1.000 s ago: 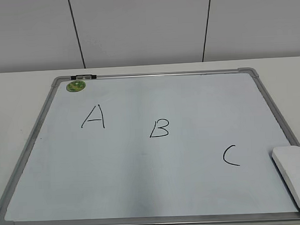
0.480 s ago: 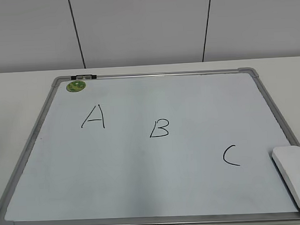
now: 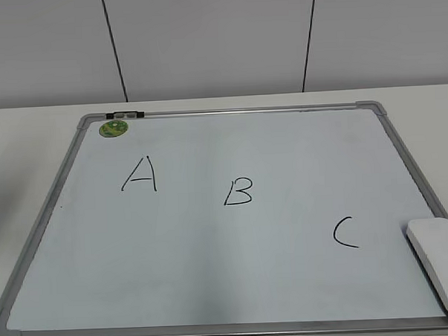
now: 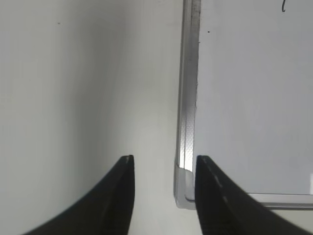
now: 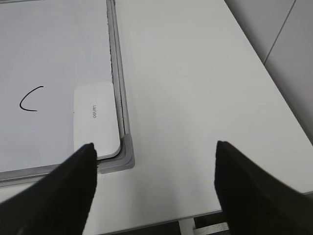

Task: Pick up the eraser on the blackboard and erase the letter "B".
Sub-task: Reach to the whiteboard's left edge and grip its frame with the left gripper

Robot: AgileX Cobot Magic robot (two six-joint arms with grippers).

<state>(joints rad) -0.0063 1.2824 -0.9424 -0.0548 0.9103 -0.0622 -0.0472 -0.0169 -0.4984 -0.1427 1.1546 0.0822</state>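
The blackboard point(image 3: 236, 286), a white board with a silver-grey frame, lies flat on the table. The letter "B" point(image 3: 238, 191) is drawn in black near its middle, between an A point(image 3: 139, 175) and a C point(image 3: 344, 233). The white eraser point(image 3: 441, 263) lies on the board's near right corner; it also shows in the right wrist view point(image 5: 95, 120) beside the C point(image 5: 30, 100). My right gripper point(image 5: 154, 161) is open and empty, above the table just right of that corner. My left gripper point(image 4: 164, 161) is open and empty over the board's near left corner point(image 4: 185, 188). Neither gripper shows in the exterior view.
A round green sticker point(image 3: 113, 129) sits at the board's far left corner, next to a small black clip point(image 3: 124, 113) on the frame. White table point(image 5: 195, 98) surrounds the board; its near edge point(image 5: 195, 211) shows close below my right gripper. A panelled wall stands behind.
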